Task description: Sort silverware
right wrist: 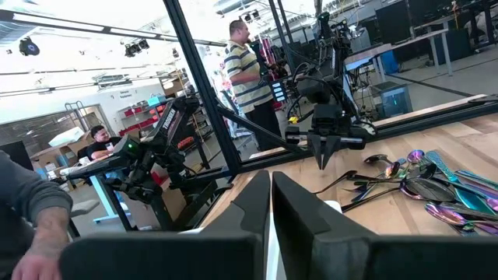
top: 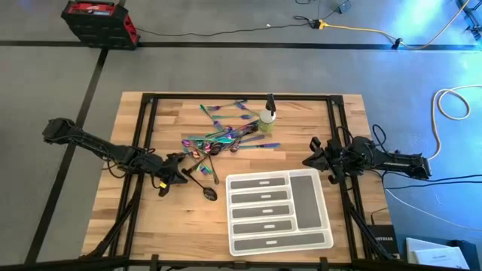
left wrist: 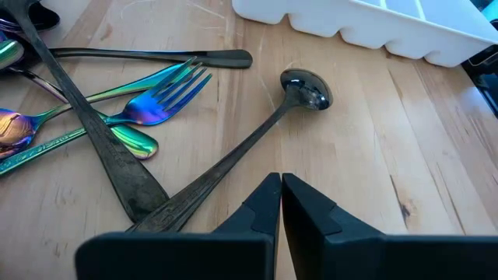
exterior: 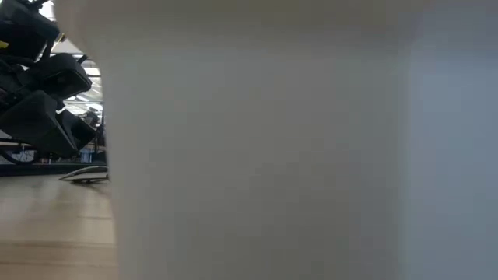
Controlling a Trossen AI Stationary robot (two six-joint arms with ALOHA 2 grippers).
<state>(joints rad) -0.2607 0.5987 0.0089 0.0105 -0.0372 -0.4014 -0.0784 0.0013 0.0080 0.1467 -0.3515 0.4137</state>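
The silverware (top: pixel 218 139) lies in a loose heap on the wooden table, left of centre: iridescent forks and spoons, with a few dark pieces at its near side. One dark spoon (left wrist: pixel 306 88) lies flat on the wood beside an iridescent fork (left wrist: pixel 167 93). My left gripper (top: pixel 181 175) hovers shut just near of the heap, its fingers (left wrist: pixel 311 225) pointing slantwise down beside that spoon's handle and touching nothing. My right gripper (top: pixel 309 160) waits shut at the table's right side, roughly level and clear of everything.
A white compartment tray (top: pixel 279 211) lies flat at the near centre-right, and its wall (exterior: pixel 272 140) blocks most of the low view. A yellow-green spray bottle (top: pixel 269 117) stands behind the heap. People (right wrist: pixel 245 70) are in the room beyond the table.
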